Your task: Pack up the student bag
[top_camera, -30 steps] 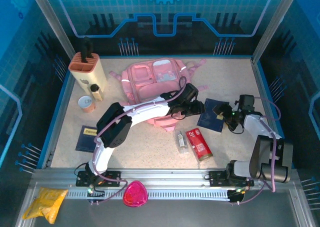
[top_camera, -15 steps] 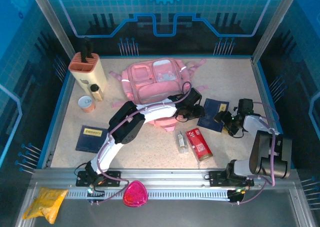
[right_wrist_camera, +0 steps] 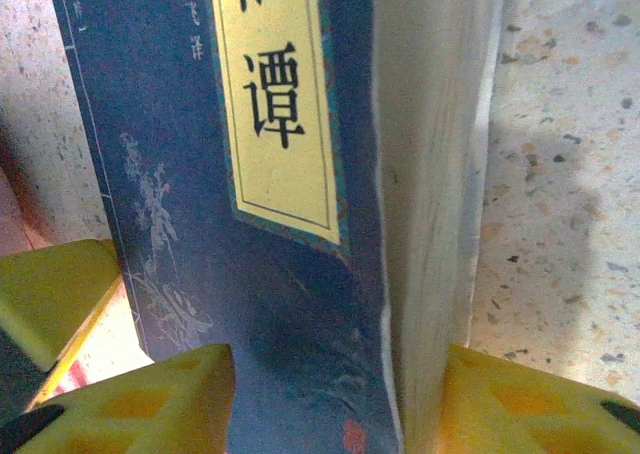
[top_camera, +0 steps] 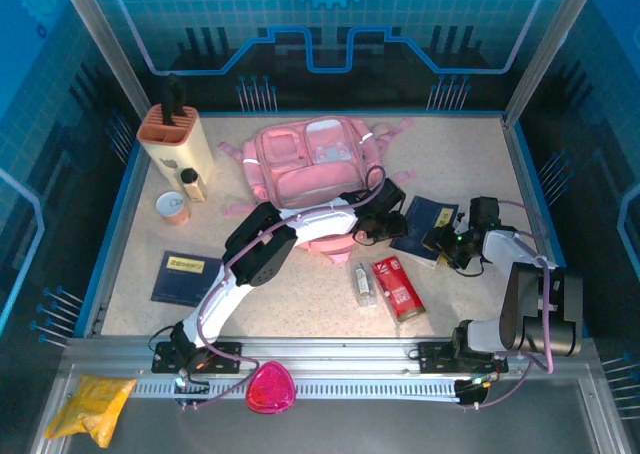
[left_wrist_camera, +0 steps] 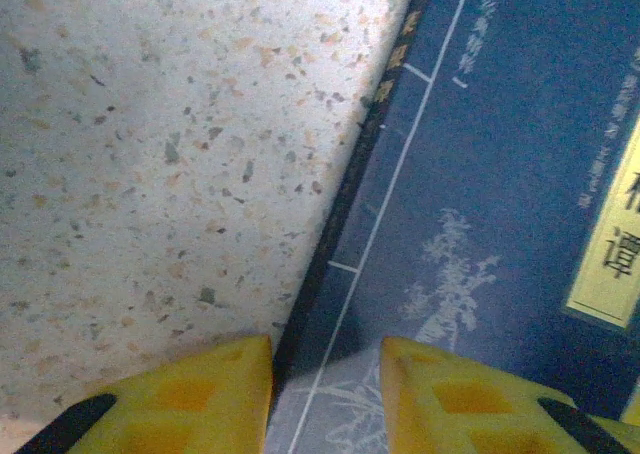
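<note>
The student bag [top_camera: 310, 164], a large pink backpack, lies flat at the back middle of the table. Just to its right is a dark blue book [top_camera: 428, 230] with a yellow title label [right_wrist_camera: 270, 94]. My left gripper [top_camera: 388, 217] is open at the book's left edge, its yellow fingertips [left_wrist_camera: 190, 399] straddling the spine [left_wrist_camera: 345, 204], low over the table. My right gripper [top_camera: 446, 240] is open at the book's right side. The cover [right_wrist_camera: 160, 174] and the white page block [right_wrist_camera: 435, 194] sit between its fingers [right_wrist_camera: 530, 404].
At the back left are a tan holder with an orange top [top_camera: 176, 139], a small bottle [top_camera: 192, 184] and a round cup [top_camera: 173, 208]. A blue notebook [top_camera: 180, 277] lies front left. A tube [top_camera: 362, 279] and red packet [top_camera: 398, 287] lie in front of the bag.
My left gripper has come down at the book's left edge. My right gripper has moved left onto the book's right edge.
</note>
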